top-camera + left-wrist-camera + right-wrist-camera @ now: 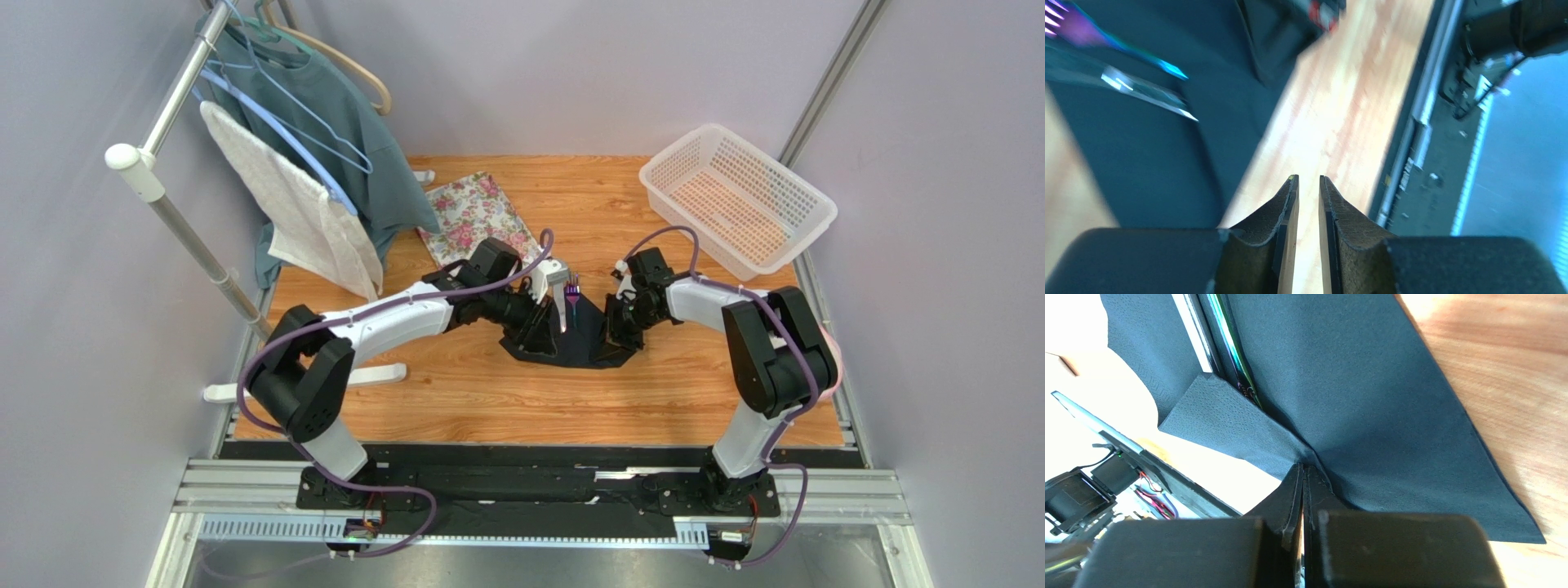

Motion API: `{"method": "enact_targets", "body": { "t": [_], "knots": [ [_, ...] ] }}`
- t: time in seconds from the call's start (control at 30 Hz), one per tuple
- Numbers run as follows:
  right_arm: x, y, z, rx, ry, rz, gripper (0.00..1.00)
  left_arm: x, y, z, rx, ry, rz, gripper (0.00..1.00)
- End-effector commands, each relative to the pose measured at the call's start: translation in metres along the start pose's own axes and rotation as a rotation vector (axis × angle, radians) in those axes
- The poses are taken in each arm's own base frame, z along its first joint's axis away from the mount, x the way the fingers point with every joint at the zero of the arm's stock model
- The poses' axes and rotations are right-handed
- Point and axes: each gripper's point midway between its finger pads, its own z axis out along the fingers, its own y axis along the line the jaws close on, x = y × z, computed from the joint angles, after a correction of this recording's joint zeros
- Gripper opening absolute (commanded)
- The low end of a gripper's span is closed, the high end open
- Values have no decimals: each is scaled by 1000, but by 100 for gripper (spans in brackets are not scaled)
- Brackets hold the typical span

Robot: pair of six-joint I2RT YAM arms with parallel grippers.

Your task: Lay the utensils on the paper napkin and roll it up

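The black paper napkin (586, 346) lies on the wooden table between both arms. The purple fork (572, 295) rests on its back middle part, tines sticking past the edge. In the left wrist view the fork (1077, 27) and the pale grey knife (1137, 87) lie side by side on the napkin (1137, 153). My left gripper (1308, 179) hovers over the napkin's edge and bare wood, jaws slightly apart and empty. My right gripper (1303, 468) is shut on a pinched fold of the napkin (1389, 404), low down at the table.
A pink-flowered cloth (478, 211) lies at the back left. A white mesh basket (736, 196) stands at the back right. A clothes rack with a white towel (294, 202), a teal shirt and hangers stands at the left, its white foot (368, 374) on the table.
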Motion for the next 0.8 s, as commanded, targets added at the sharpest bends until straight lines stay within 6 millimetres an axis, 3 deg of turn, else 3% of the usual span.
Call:
{"method": "enact_targets", "body": {
  "t": [0.0,0.2,0.37,0.67,0.77],
  "knots": [
    [-15,-19,-3,106,-72,-63,0,13,-16,18,121,10,-218,24],
    [-16,-14,-6,92,-77,-73,0,10,-1,40,114,29,-327,20],
    [-16,-15,-5,92,-72,-74,0,23,16,54,76,64,-404,17],
    [-18,-14,-2,87,-67,-81,0,53,49,53,-5,92,-535,10],
    [-18,-15,-2,88,-68,-84,0,60,48,54,20,112,-553,8]
  ]
}}
